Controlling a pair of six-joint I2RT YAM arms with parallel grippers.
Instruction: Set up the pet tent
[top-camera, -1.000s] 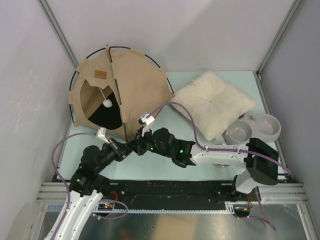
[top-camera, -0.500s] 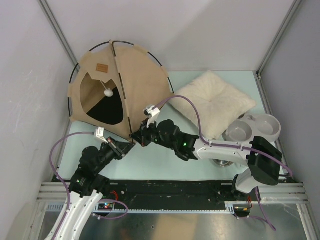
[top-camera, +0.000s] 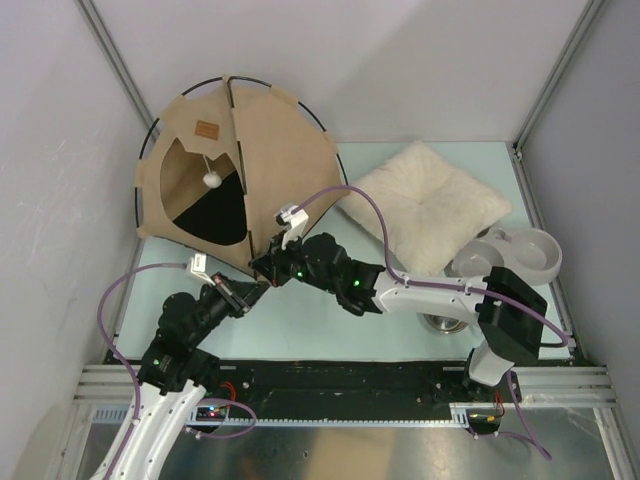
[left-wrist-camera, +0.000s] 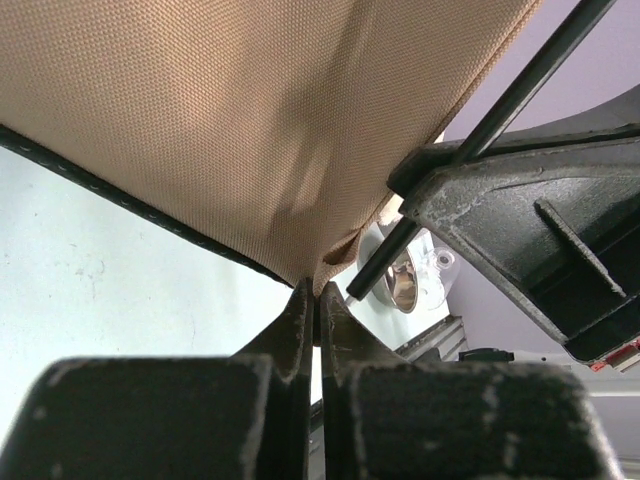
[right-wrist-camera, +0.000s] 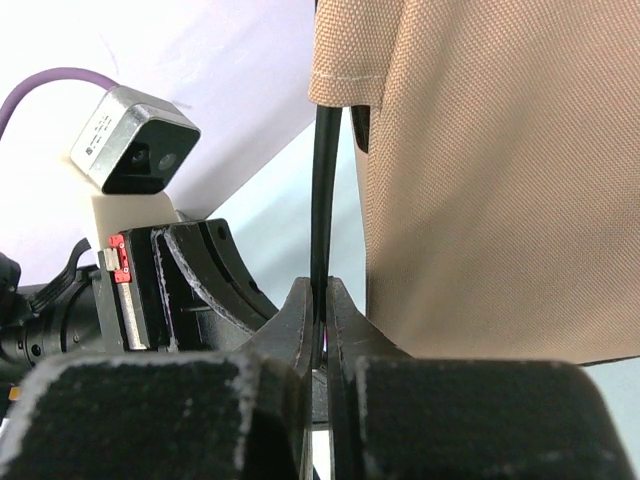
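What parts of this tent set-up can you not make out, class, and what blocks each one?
Top view: the pet tent's near corner, covered by the left tool and right tool.
Right wrist view: the black pole's lower end, pinched inside the shut right tool.
Left wrist view: the doorway, outside the frame.
Top view: the tent's interior, lost in shadow.

To my right a fluffy cream pillow (top-camera: 425, 205) lies on the pale green table (top-camera: 300, 325). Just beside its right corner sits a grey double bowl (top-camera: 512, 255).
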